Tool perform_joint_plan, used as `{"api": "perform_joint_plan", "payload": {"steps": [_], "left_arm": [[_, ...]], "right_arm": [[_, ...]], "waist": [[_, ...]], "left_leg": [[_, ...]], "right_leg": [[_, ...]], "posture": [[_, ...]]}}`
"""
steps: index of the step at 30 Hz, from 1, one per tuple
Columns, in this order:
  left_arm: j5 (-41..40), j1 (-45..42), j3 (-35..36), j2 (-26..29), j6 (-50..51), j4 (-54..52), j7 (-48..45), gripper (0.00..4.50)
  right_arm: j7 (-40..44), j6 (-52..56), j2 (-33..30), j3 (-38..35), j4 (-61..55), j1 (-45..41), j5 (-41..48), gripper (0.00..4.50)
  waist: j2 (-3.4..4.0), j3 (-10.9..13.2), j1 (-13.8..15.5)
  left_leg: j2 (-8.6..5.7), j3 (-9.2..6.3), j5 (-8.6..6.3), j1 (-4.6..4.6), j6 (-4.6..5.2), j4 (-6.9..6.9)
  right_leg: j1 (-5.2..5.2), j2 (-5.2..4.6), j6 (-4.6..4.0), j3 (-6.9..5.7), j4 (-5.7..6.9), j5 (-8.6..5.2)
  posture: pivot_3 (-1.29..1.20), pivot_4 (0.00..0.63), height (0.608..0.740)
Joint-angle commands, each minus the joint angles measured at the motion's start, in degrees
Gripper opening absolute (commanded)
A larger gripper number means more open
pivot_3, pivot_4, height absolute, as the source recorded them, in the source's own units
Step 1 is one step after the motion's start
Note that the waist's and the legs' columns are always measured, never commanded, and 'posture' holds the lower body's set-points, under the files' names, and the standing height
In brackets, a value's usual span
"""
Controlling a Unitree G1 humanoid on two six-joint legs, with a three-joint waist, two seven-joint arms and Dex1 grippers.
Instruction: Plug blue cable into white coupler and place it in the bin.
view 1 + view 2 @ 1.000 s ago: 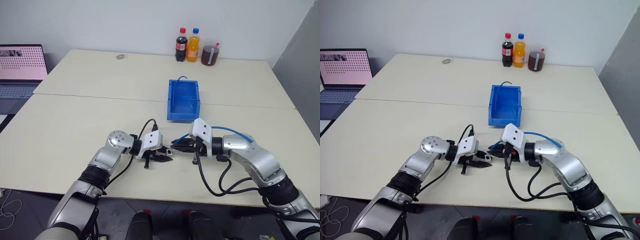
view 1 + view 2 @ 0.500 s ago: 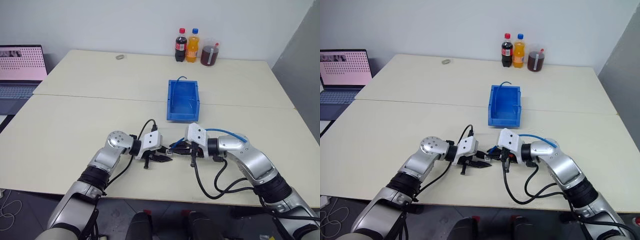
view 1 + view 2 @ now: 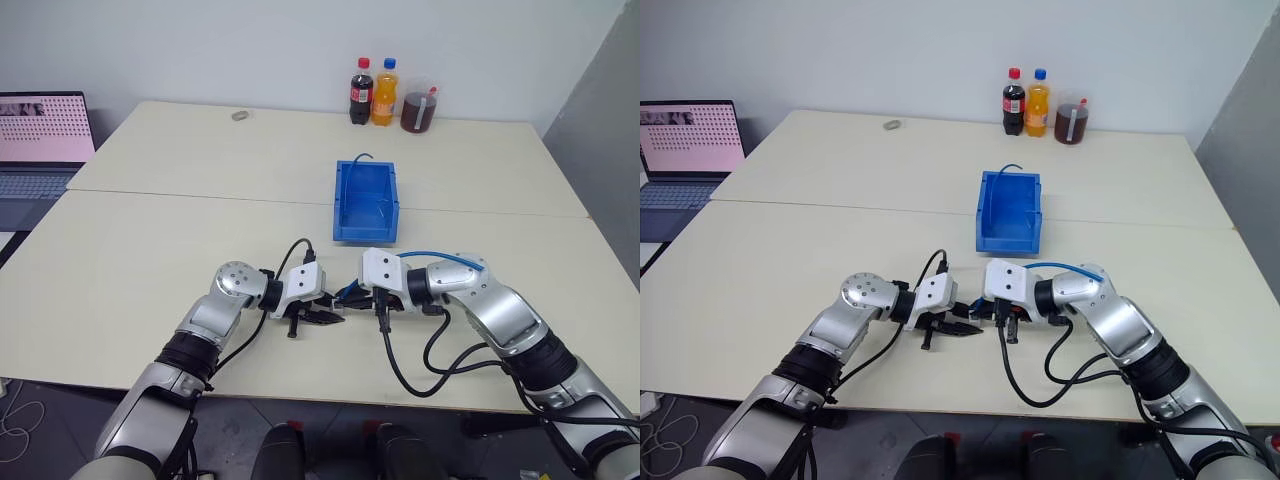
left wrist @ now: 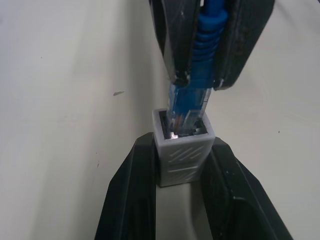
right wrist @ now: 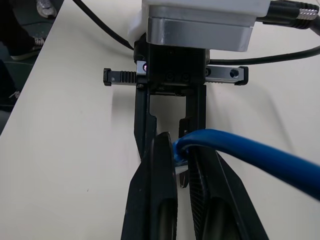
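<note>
Meeting tip to tip low over the near middle of the pale beige counter (image 3: 150, 250): left claw (image 3: 328, 316) pinching the tiny white boxy plastic coupler (image 4: 183, 147) between its two black fingers (image 4: 131, 200), open socket facing the other arm; right claw (image 3: 350, 294) clamping tight on the ribbed boot of the thin light-blue network cable (image 4: 204, 45), just behind its small clear plug (image 4: 186, 113); plug tip sitting inside the mouth of the coupler, not possible to tell whether fully seated; cable arching back from the right claw over the silver right forearm (image 3: 440, 257), far end not traceable.

Standing farther back on the counter, well apart from both claws and slightly right of centre: rectangular bright-blue plastic bin (image 3: 366, 203), open top, a short curl of blue wire showing at its far rim.

Lining up at the far edge of the counter: dark cola bottle with red cap (image 3: 363, 91), orange soda bottle with blue cap (image 3: 386, 92), clear jug of dark drink (image 3: 419, 105); lying far left on the counter, a small grey ring (image 3: 240, 114); glowing beyond the left edge, an open laptop (image 3: 40, 140).
</note>
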Motion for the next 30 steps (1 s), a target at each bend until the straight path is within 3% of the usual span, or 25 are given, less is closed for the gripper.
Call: {"api": "perform_joint_plan", "payload": {"steps": [1,22,30], "left_arm": [[1.63,0.86,-1.65,-0.34,0.05,0.09,-0.24,0.86],[1.58,1.98,-1.42,-0.88,0.6,-1.4,0.48,0.85],[1.98,3.3,-0.19,-0.46,-0.4,-2.16,2.67,0.85]], "right_arm": [[3.54,1.64,-0.25,3.05,-0.12,-0.57,-0.66,0.04],[5.58,4.1,2.7,10.38,9.66,-1.38,-7.5,0.04],[2.84,1.23,3.67,4.61,8.15,-0.33,-6.11,0.04]], "waist": [[0.0,-0.01,0.05],[0.25,-1.12,-0.16],[0.24,-1.63,-0.19]], "left_leg": [[0.0,-0.01,0.0,0.01,0.0,0.0],[0.0,0.09,-0.01,0.46,0.01,-0.06],[0.01,0.11,-0.01,0.66,0.01,-0.11]], "right_leg": [[0.0,0.0,-0.01,-0.01,0.0,-0.01],[0.19,0.01,0.04,0.07,0.31,-0.29],[0.25,0.03,-0.1,0.07,0.52,-0.42]], "posture": [[0.0,0.15,0.74],[0.0,0.15,0.74],[0.0,0.15,0.74]]}}
